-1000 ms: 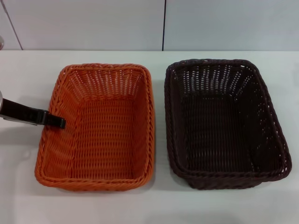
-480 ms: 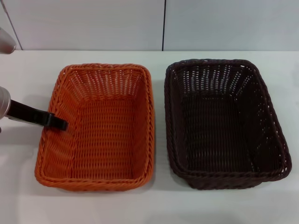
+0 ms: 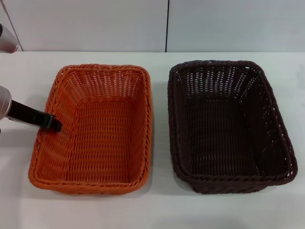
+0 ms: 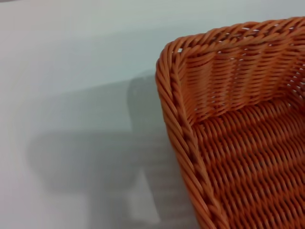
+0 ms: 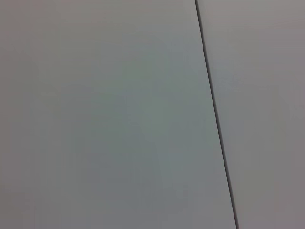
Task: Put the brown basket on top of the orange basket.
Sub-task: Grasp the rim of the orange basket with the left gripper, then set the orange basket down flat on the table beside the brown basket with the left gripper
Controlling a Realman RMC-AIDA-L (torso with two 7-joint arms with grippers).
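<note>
The orange basket [image 3: 102, 68] lies on the left of the white table, slightly skewed, and is empty. The brown basket [image 3: 269, 100] lies to its right, a small gap away, also empty. My left gripper [image 3: 53, 123] reaches in from the left edge, and its dark fingers sit on the orange basket's left rim, shut on it. The left wrist view shows a corner of the orange basket [image 4: 228, 133] and the gripper's shadow on the table. My right gripper is out of view; its wrist view shows only a wall panel.
The white table [image 3: 157, 205] runs back to a pale wall [image 3: 95, 24] with a dark seam. A grey metal part of my left arm [image 3: 7, 44] shows at the far left edge.
The orange basket has slid to the left and turned a little, widening the gap to the brown basket. My left gripper moved left with its rim. The brown basket has not moved.
</note>
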